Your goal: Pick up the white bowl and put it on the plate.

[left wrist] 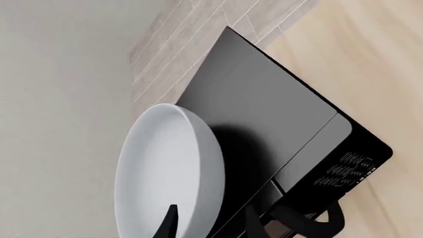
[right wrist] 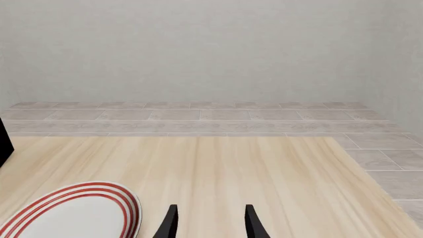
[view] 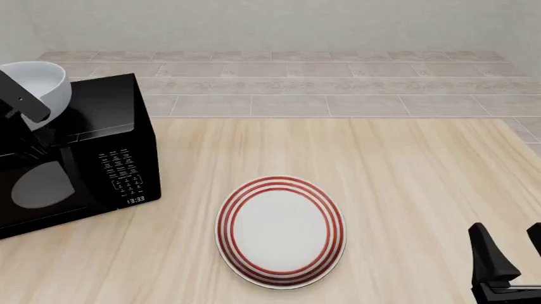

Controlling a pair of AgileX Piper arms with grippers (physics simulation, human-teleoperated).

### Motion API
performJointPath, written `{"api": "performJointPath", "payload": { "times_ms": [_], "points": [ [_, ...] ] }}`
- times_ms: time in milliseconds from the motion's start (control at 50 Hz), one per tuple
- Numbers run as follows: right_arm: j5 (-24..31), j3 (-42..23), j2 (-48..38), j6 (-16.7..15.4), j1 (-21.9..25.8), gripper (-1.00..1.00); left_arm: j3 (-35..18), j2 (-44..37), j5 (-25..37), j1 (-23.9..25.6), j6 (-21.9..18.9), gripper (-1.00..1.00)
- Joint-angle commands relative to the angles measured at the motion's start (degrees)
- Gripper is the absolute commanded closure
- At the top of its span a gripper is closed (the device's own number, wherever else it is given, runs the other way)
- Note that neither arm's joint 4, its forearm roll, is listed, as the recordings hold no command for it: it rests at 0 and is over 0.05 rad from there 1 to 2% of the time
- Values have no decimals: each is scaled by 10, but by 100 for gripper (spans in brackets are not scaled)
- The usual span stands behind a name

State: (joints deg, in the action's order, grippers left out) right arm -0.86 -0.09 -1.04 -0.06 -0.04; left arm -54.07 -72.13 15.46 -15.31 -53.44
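The left gripper [left wrist: 208,225] was open around the white bowl's [view: 42,85] rim, with the bowl resting on the black microwave [view: 101,149]. Glossy, rigid and probably slippery, it seemed best pinched at the rim. The plate [view: 280,231] lay well off toward the right gripper [right wrist: 209,223], whose fingers stood apart, empty.

The bowl [view: 42,85], at the upper left of the front view, looks like smooth glossy white ceramic, and the plate [view: 280,231] in the lower middle has the same smooth white glaze with red rings. The table [view: 406,183] is pale wood with fine grain and a matt finish. The microwave [view: 101,145] at the left is smooth black plastic with a dark reflecting door, and the floor [view: 338,82] behind is matt grey tile.
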Motion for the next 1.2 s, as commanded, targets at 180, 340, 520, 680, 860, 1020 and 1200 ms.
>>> {"api": "performJointPath", "payload": {
  "times_ms": [180,340,520,680,860,1020,1200],
  "points": [
    [3,0,2,0,0,-100,-4,-35,-18,-15,1,-100],
    [3,0,2,0,0,-100,-8,-43,-21,-18,0,-100],
    [-5,-3,-8,0,1,-100,-9,-53,-27,-18,2,-100],
    [-6,-2,-8,0,1,-100,-4,-56,-29,-16,0,-100],
    [-6,-2,-8,0,2,-100,-1,-48,-21,-17,-3,100],
    [-7,-2,-9,0,2,-100,-1,-35,-14,-19,-7,100],
    [-10,-3,-13,0,2,-100,8,-16,-4,-14,-9,100]
  ]
}}
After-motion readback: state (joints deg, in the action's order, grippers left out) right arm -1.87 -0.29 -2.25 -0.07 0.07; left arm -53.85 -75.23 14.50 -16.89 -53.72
